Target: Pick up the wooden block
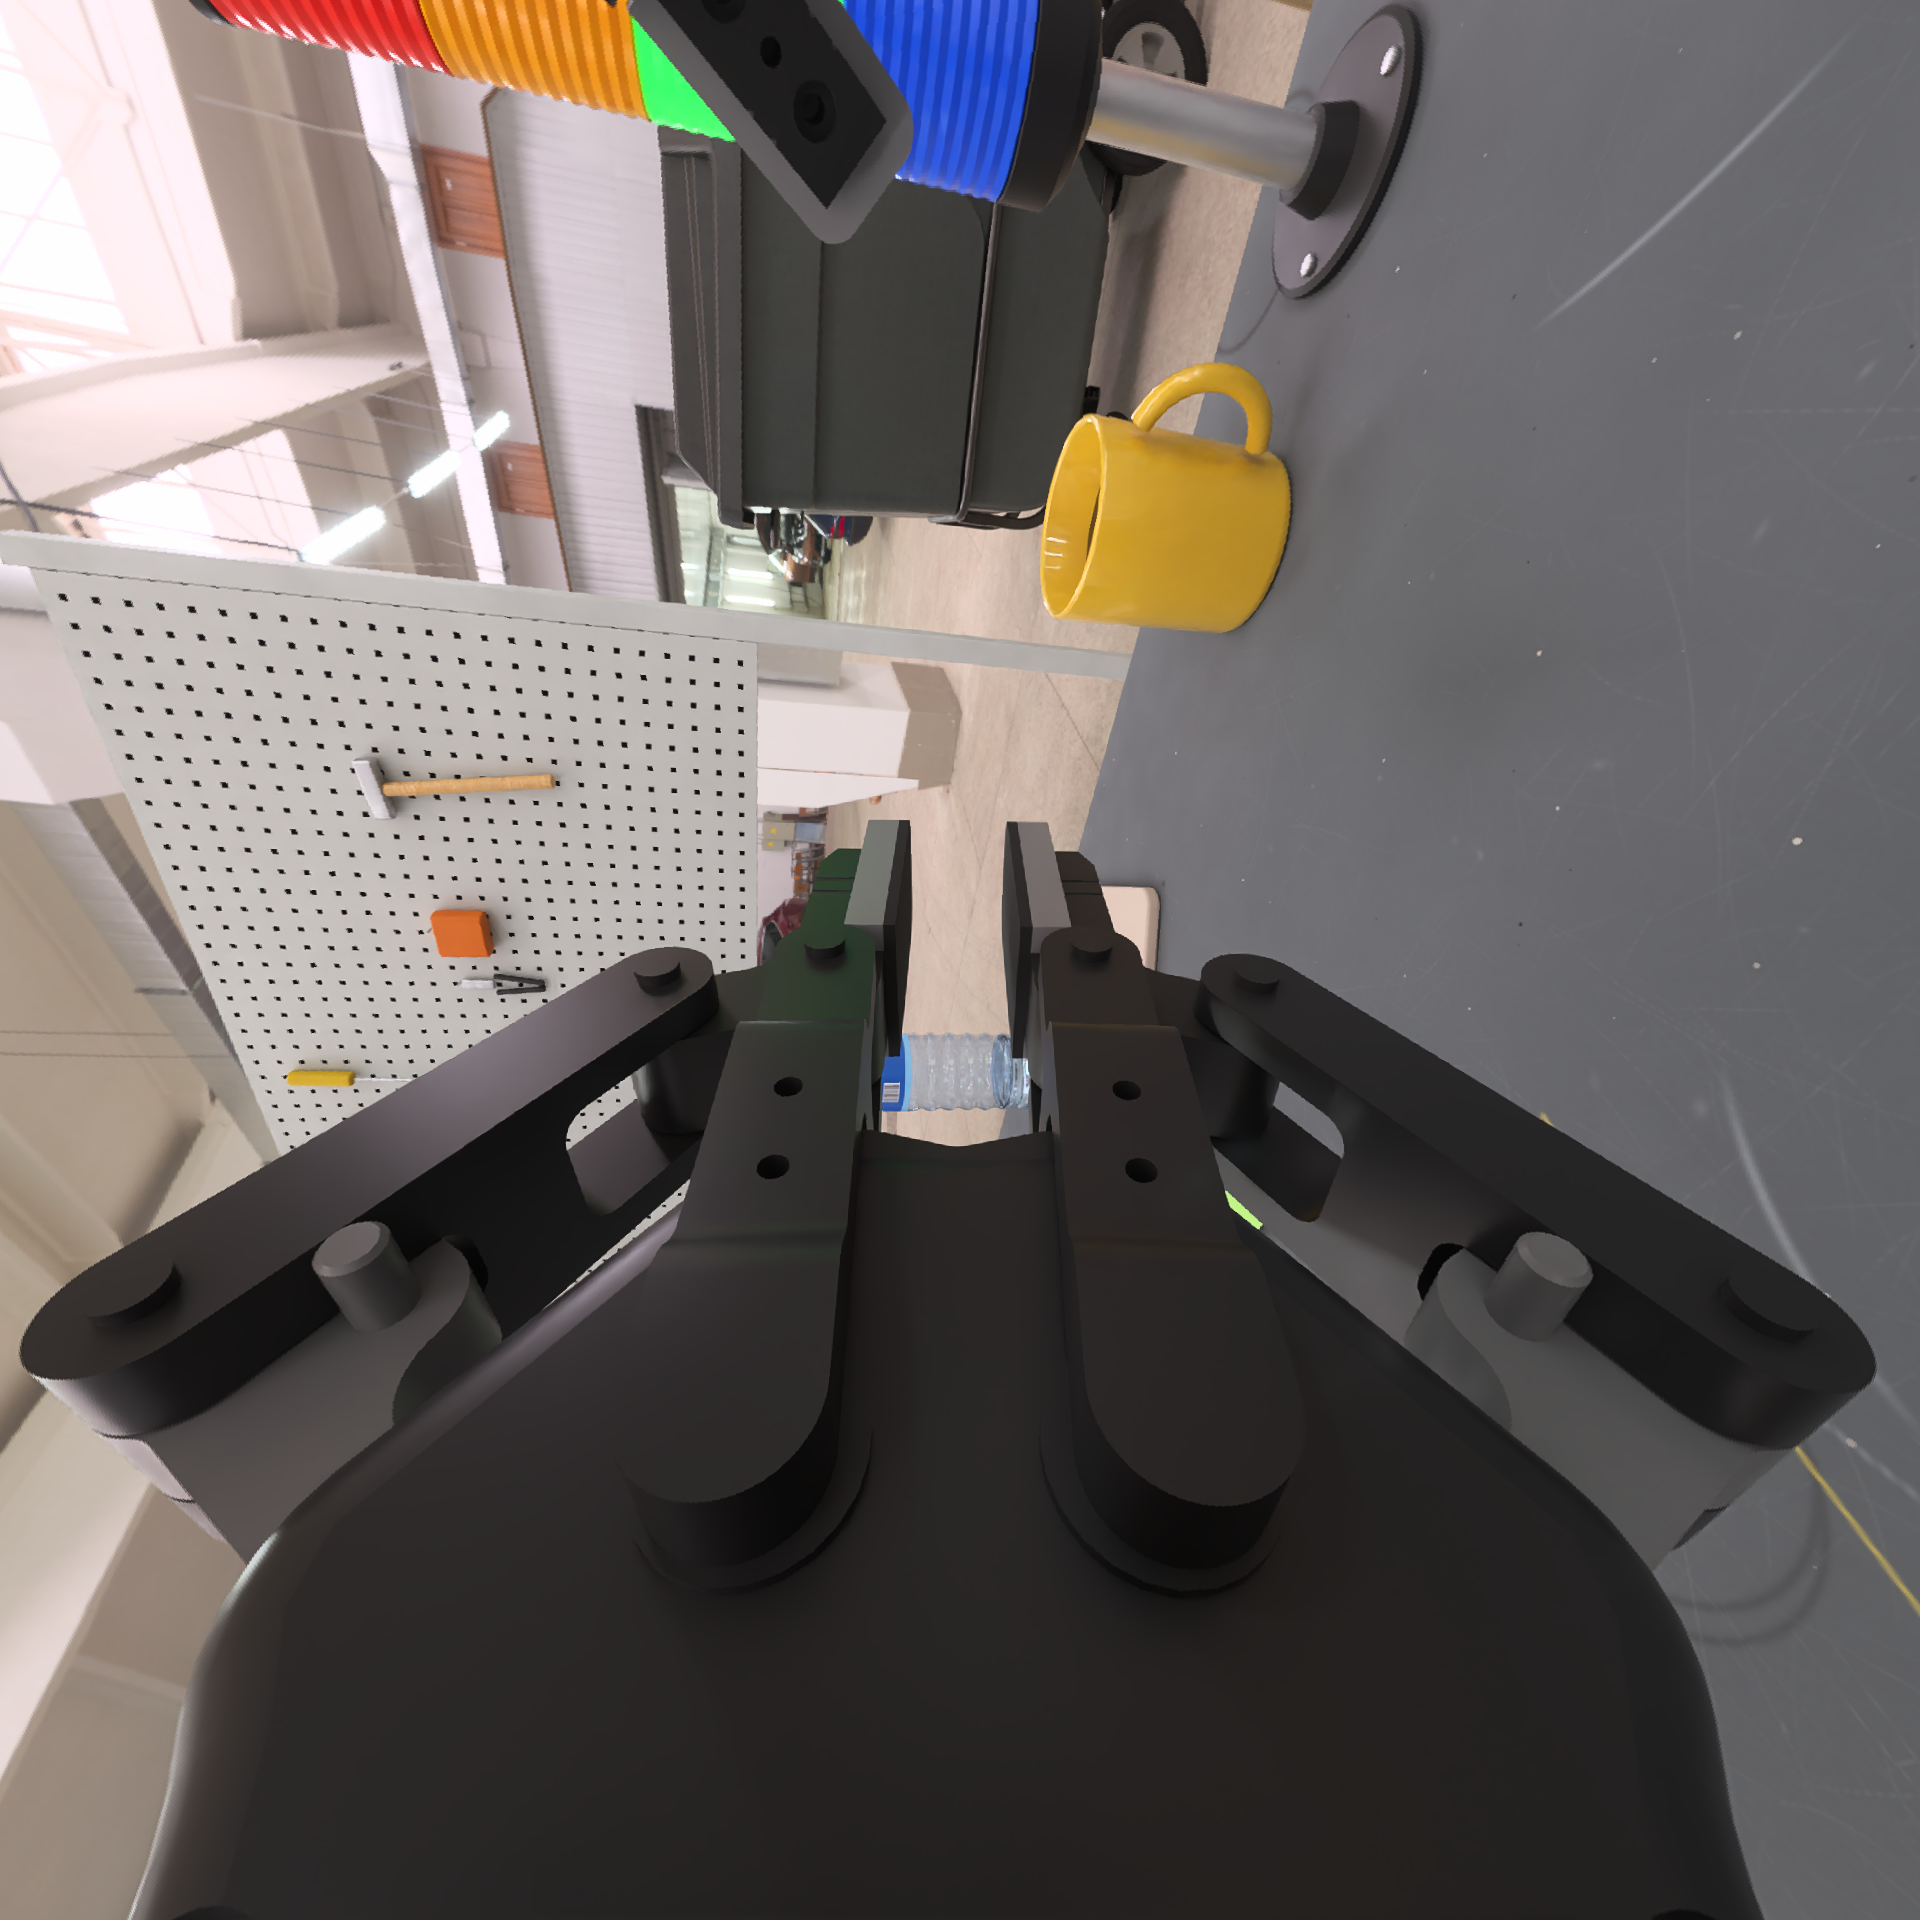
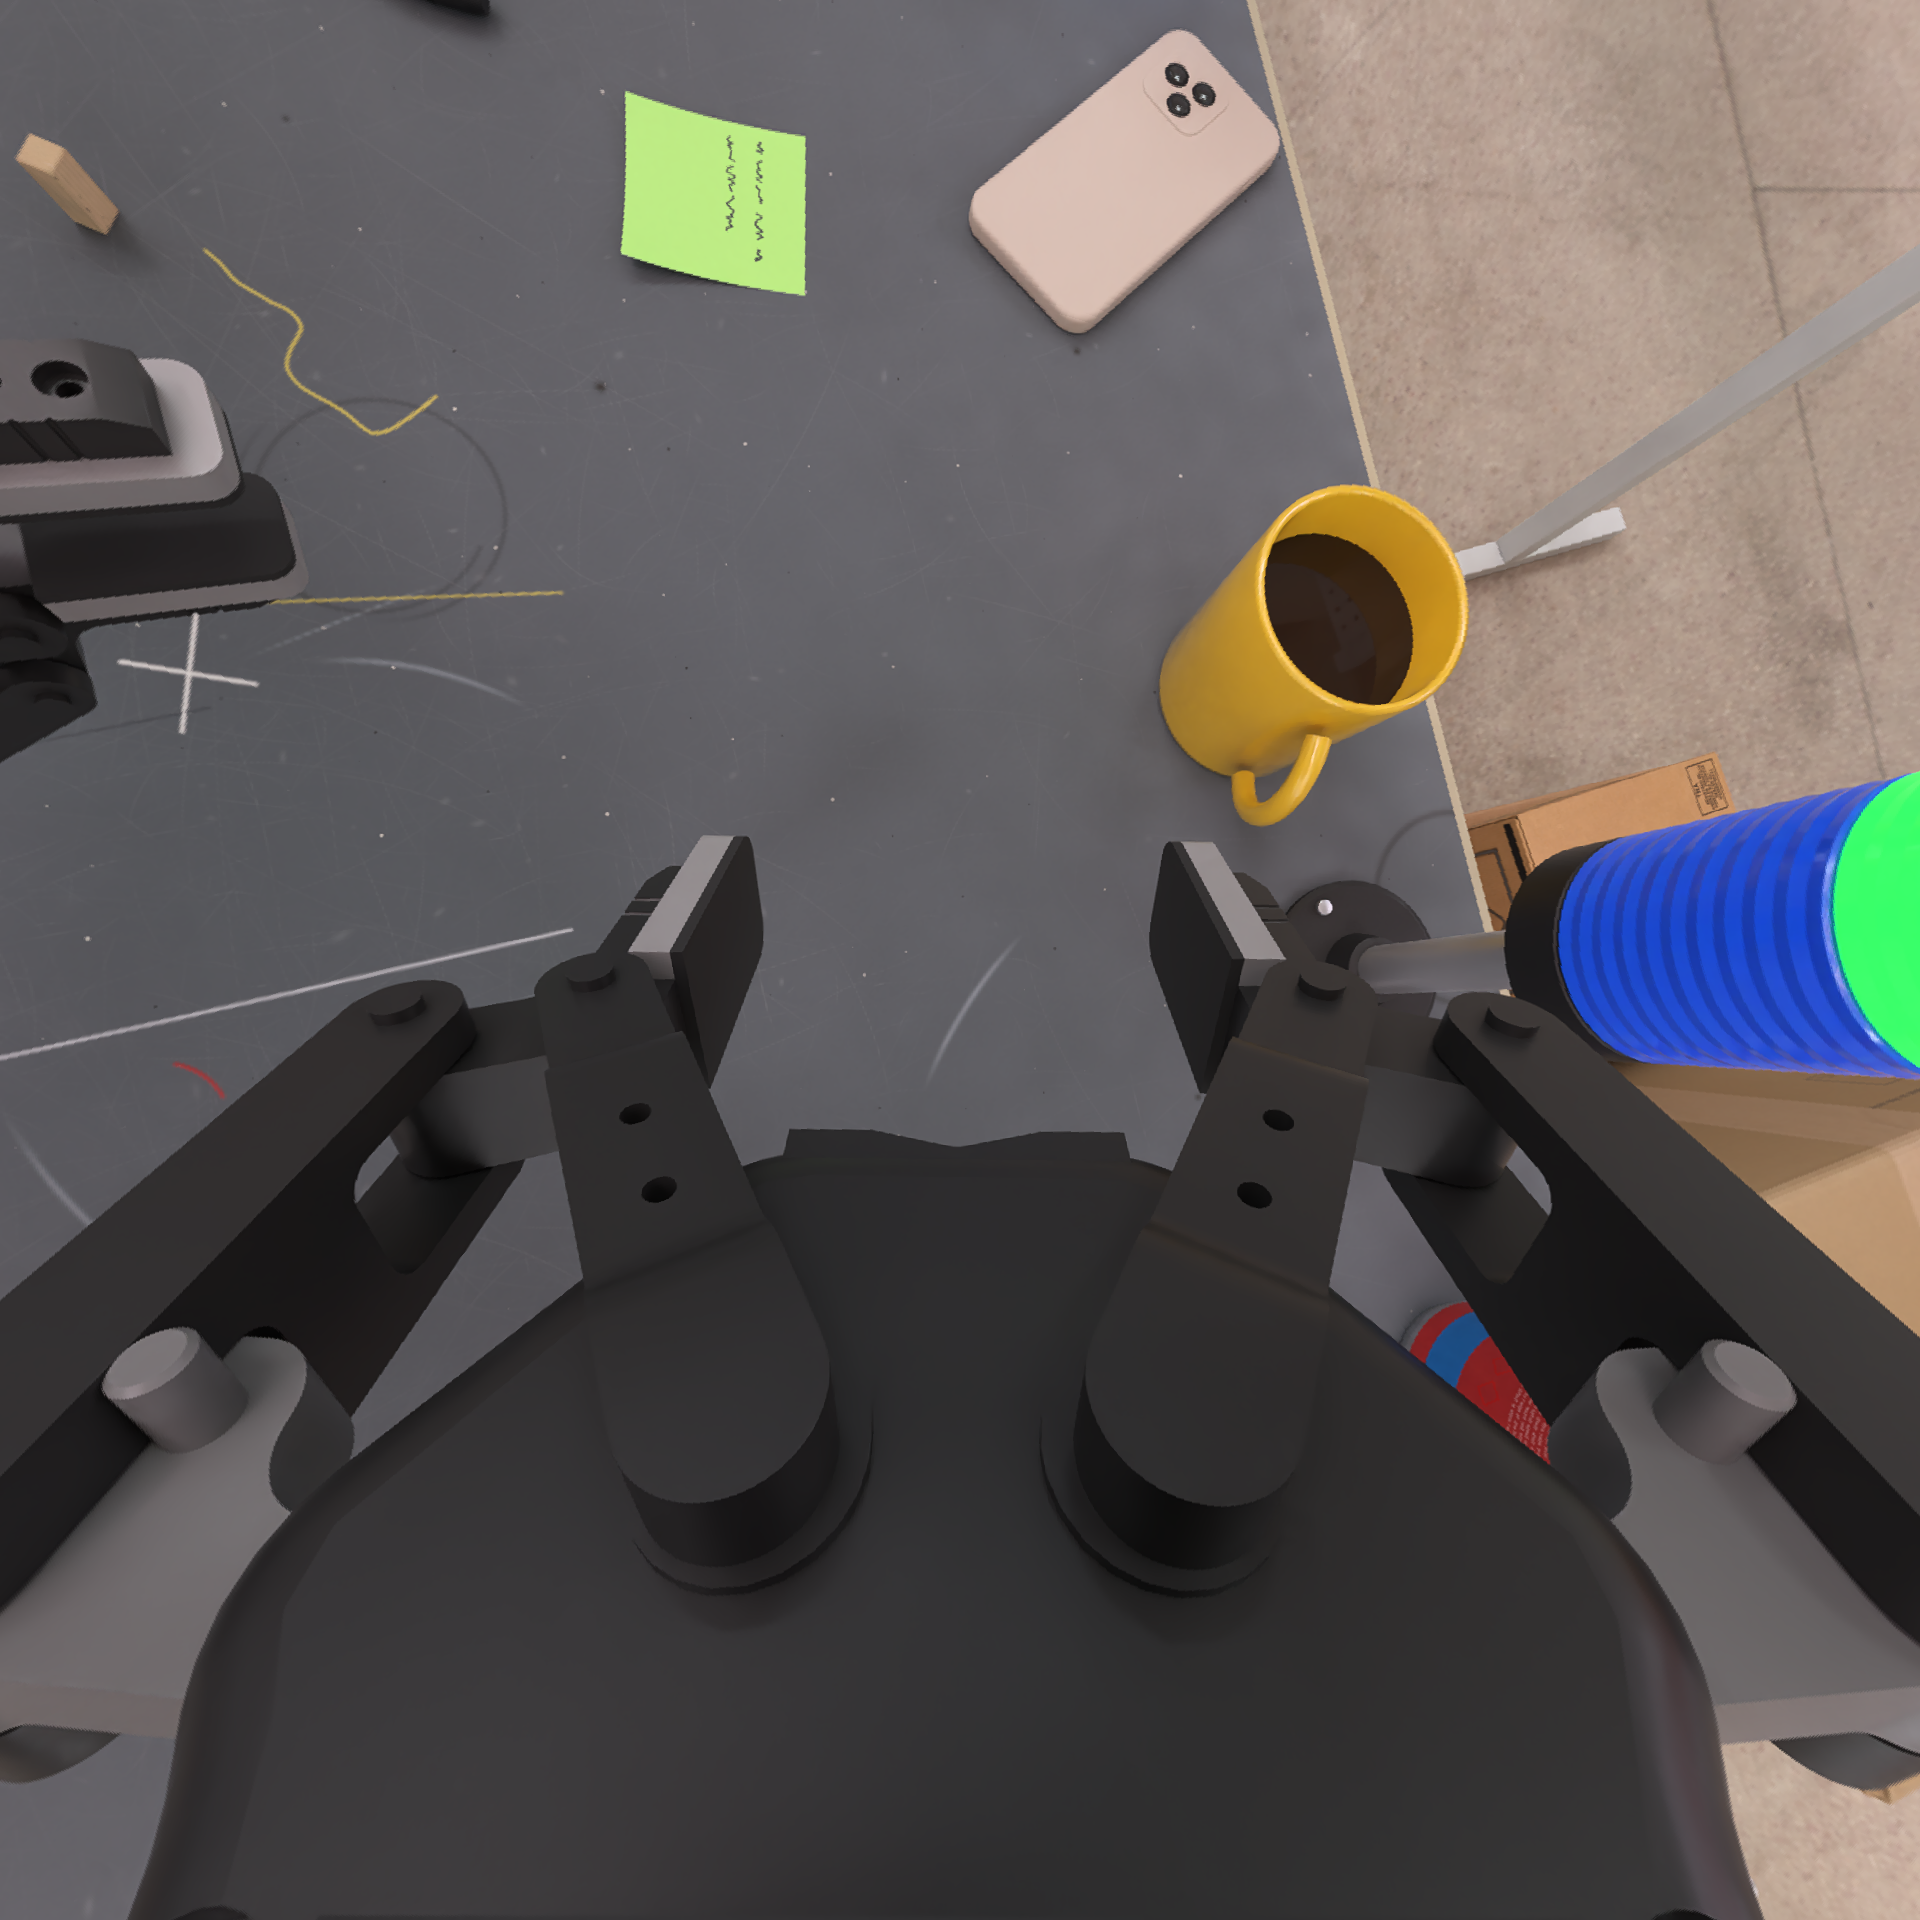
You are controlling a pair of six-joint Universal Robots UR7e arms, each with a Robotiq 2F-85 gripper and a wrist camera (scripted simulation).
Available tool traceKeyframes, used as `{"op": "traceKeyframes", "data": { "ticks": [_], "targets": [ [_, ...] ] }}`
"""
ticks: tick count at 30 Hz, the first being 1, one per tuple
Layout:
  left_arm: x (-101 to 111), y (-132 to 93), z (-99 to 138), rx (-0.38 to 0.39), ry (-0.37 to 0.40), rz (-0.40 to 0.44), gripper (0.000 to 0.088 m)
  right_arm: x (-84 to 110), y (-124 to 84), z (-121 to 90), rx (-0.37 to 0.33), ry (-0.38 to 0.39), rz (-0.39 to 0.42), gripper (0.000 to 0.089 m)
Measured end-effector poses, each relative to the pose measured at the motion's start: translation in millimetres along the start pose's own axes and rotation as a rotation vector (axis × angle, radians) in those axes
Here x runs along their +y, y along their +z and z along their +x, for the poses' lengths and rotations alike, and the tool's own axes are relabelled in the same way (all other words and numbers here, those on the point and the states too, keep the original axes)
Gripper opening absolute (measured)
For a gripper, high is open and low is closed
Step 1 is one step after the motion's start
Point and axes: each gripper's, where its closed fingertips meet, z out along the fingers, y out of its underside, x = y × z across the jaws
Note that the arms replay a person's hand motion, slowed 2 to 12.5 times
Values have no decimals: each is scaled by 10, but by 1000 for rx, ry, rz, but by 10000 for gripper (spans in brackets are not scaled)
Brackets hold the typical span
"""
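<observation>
In the right wrist view the wooden block lies on the grey bench at the upper left of the frame, touched by neither gripper. Its long axis runs diagonally, from the upper left end down to the lower right end; it looks tilted up on one end, though at this edge of the frame that is hard to judge. A yellow thread curls on the bench just below it.

The right gripper sits at lower centre with its fingers spread wide over bare bench. The left gripper enters at the left edge, below the block and apart from it.

In the left wrist view the left gripper has its fingers drawn near each other with a narrow gap and nothing between them. A yellow mug stands on the bench at upper right of that frame.
</observation>
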Motion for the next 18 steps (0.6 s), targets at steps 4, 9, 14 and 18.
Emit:
{"op": "traceKeyframes", "data": {
  "ticks": [4,9,14,18],
  "targets": [
    [1,11,-3,10,-4,1,166,0,0,0,0,0,-1,667],
    [0,2,1,20,-1,-3,167,1,0,0,0,1,0,667],
    [-9,-26,5,24,1,-4,167,0,0,-1,0,1,2,667],
    [-33,-60,17,26,1,8,166,0,0,-1,0,1,3,667]
  ]
}}
